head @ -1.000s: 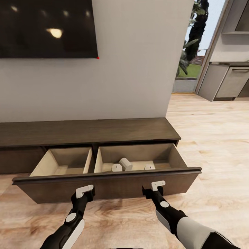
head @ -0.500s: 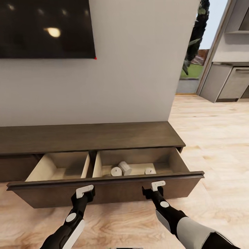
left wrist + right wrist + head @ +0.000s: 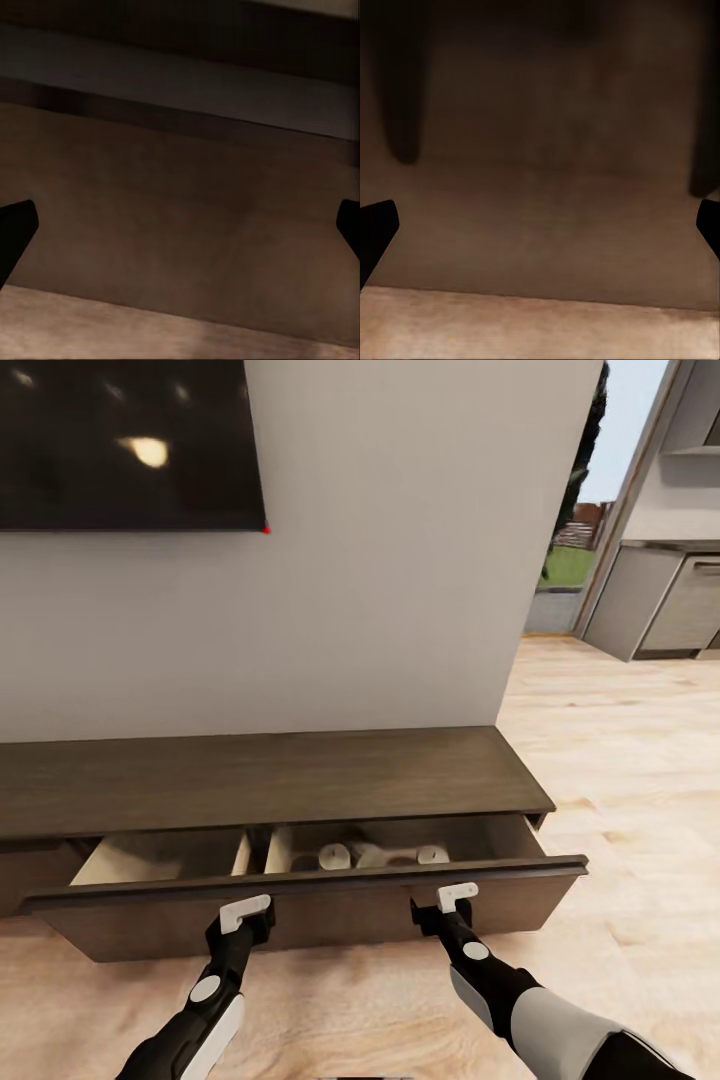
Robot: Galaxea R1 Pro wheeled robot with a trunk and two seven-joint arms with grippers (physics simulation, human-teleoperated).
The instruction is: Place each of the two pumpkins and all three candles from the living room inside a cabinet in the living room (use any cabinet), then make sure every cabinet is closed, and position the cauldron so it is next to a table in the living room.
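While both grippers press flat against the drawer front, the left gripper and right gripper have their fingers spread wide, holding nothing, probably to push evenly. Just beyond the right gripper, 3 candles lie in the partly open drawer of the cabinet, apparently stowed already, so closing seems underway.

Both arms reach toward 12 o'clock, level; left gripper and right gripper have jaws spread wide.
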